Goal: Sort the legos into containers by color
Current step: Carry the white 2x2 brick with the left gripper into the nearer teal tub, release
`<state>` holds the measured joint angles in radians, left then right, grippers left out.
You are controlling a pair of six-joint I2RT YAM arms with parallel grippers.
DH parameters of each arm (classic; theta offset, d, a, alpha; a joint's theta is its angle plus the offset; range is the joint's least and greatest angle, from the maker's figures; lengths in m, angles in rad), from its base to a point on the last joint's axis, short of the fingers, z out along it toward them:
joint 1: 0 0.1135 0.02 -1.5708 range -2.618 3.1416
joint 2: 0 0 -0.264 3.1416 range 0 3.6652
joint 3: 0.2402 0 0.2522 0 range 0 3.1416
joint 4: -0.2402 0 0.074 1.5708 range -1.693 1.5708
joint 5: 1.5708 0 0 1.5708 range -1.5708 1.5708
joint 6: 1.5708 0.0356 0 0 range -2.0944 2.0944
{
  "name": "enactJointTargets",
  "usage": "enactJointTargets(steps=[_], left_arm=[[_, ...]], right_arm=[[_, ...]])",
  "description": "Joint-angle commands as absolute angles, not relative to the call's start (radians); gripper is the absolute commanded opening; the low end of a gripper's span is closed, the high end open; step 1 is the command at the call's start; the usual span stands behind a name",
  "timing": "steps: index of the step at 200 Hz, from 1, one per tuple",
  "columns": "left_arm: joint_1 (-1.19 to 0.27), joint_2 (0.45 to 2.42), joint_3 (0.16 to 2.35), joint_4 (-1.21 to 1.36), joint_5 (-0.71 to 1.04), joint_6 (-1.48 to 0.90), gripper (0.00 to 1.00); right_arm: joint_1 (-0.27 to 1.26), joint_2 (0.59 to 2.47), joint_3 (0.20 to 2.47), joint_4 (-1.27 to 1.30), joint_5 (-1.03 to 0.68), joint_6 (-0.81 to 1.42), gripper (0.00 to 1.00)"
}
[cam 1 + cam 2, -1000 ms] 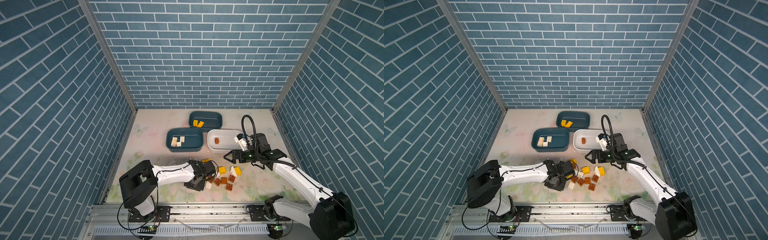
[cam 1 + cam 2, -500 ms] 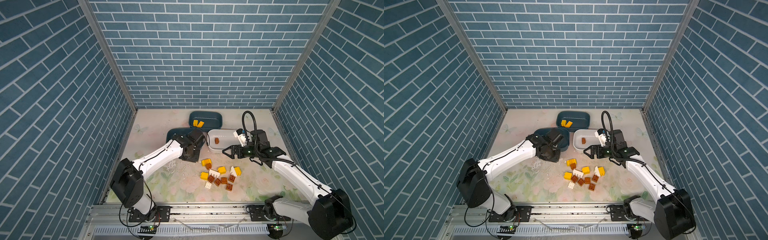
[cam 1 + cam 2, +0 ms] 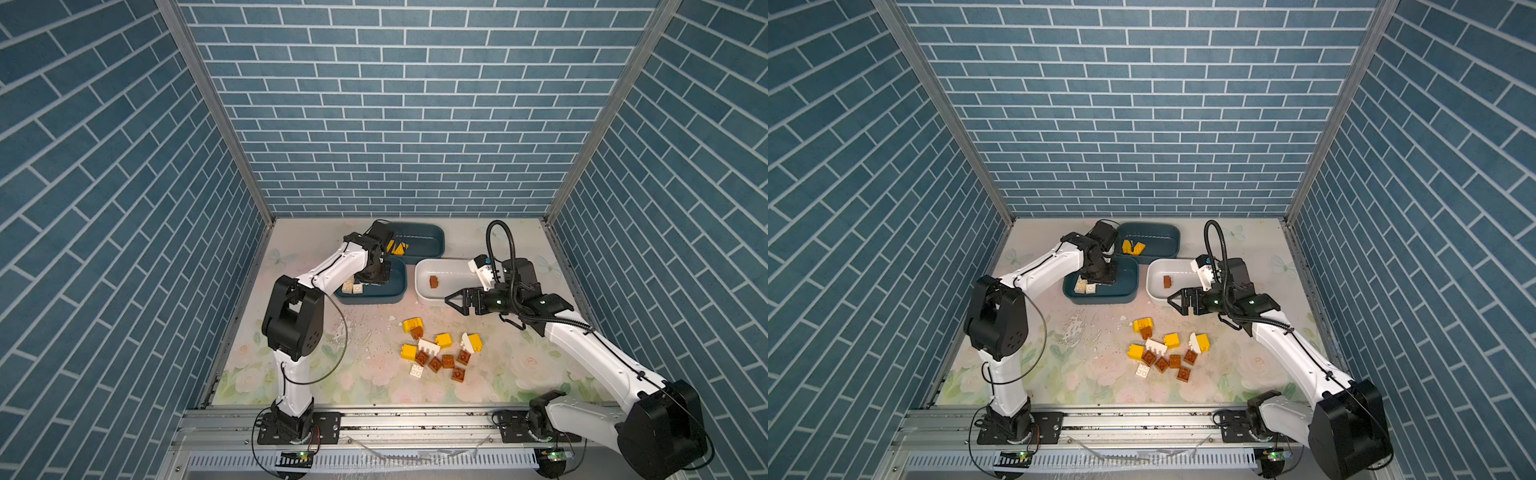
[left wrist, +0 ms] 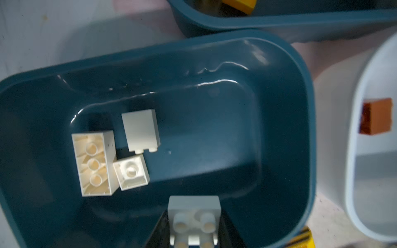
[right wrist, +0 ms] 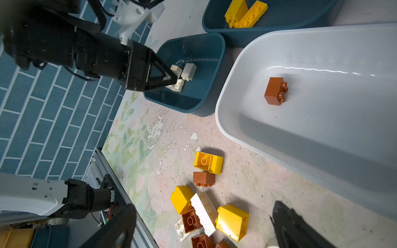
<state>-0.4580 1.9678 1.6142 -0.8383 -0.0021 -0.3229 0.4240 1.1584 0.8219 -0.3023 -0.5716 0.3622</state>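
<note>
**Left gripper holds white brick over teal tub; right gripper spread above loose pile**

Left gripper (image 4: 194,227) is clamped on a white brick (image 4: 194,208), studs facing the wrist camera, and hangs over the near teal tub (image 4: 307,111). Ahead of its fingertips, on the tub floor, lie three more white bricks (image 4: 131,172) in a tight cluster: one long piece underside up, with two smaller pieces just beside it. Beyond this gripper, the far teal tub (image 3: 432,245) contains two yellow bricks (image 3: 397,248) lying together. To the gripper's right, just beside the near tub, stands the white tub (image 3: 440,261), containing a single brown brick (image 3: 434,281) on its side.

Right gripper (image 5: 203,205) has its jaws spread wide and grips nothing. It hovers by the white tub's near wall, pointing toward the left arm. Below and just ahead of it, on the floral table (image 3: 332,365), lies the loose pile (image 3: 440,353): yellow, white and brown pieces, mostly touching, well apart from the left gripper. Farthest ahead of its fingertips in the pile is a yellow brick (image 5: 208,162), hollow underside showing, with a brown piece just beside it
</note>
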Motion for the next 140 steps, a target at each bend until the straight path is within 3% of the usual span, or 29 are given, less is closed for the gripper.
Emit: enactJointTargets(steps=[1,48,79,98,140], left_arm=[[-0.439,2.023,1.670,-0.826,-0.008,-0.301,0.31],[-0.403,2.107,1.705,-0.781,-0.008,-0.302,0.34],[-0.397,2.135,1.733,-0.797,0.004,-0.301,0.42],[-0.389,2.130,1.739,-0.805,-0.002,-0.307,0.53],[-0.389,2.055,1.740,-0.856,0.042,-0.302,0.60]], right_arm=[[0.426,1.125,0.845,-0.313,-0.546,0.371,0.99],[0.426,1.114,0.844,-0.332,-0.529,0.361,0.98],[0.427,1.114,0.847,-0.338,-0.522,0.358,0.98],[0.426,1.117,0.848,-0.336,-0.520,0.358,0.98],[0.425,1.120,0.850,-0.337,-0.520,0.359,0.98]])
